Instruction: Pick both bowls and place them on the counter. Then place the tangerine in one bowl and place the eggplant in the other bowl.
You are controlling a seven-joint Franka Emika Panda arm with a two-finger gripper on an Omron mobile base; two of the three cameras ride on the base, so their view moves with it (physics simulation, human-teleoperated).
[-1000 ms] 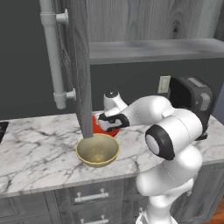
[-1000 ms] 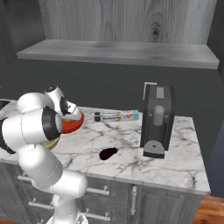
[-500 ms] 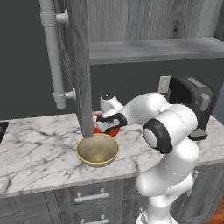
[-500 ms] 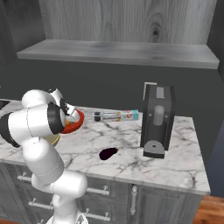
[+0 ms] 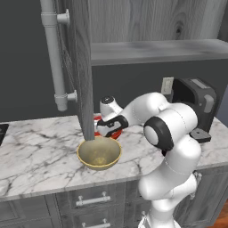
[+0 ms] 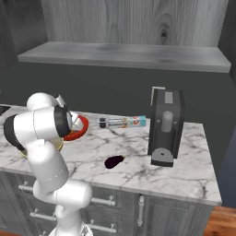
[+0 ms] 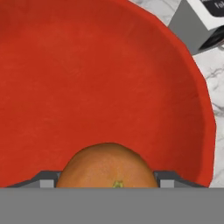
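Currently, tangerine is held clamped in gripper over red bowl; release is called for next, eggplant afterwards.

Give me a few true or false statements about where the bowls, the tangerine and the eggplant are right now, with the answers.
1. The tangerine is between the gripper's fingers, over the red bowl. True.
2. The eggplant lies in the tan bowl. False: it lies on the bare counter, and the tan bowl holds nothing.
3. Both bowls stand on the counter. True.
4. The eggplant lies to the right of the coffee machine in the right base view. False: it lies to its left.
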